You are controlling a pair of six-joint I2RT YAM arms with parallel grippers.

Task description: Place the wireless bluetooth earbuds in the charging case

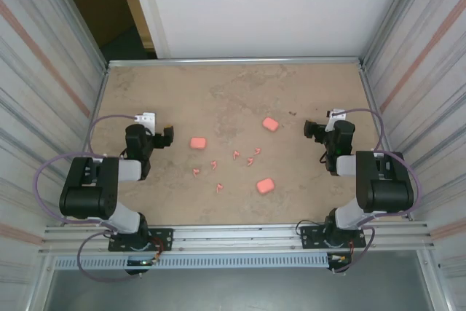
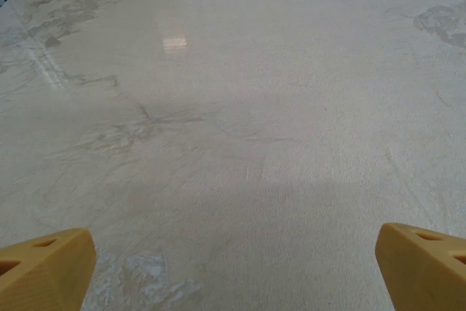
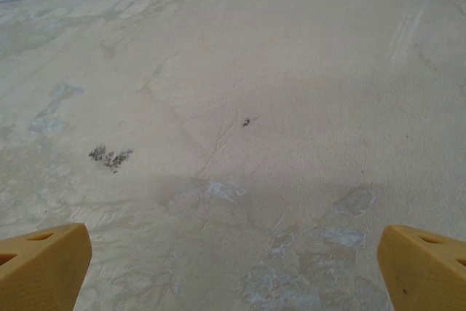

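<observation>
About six earbuds lie loose in the middle of the table, scattered between three pink cases: a left case, a far case and a near case. No earbud sits in any case, and whether the lids are open is too small to tell from above. The left gripper hangs just left of the left case, and the right gripper is apart from the far case on its right. Both are empty, and in the wrist views their yellow fingertips stand spread wide over bare table. The step in hand looks like the first approach. To do it well, one arm should probably steady or open a case while the other takes a single earbud. The earbuds look tiny and light, so the fingers ought to come straight down, straddle the stem rather than the rounded head, and close gently. A skewed pinch could flick the earbud away. The two earbuds nearest the left case seem the easiest first pick for the left gripper.
</observation>
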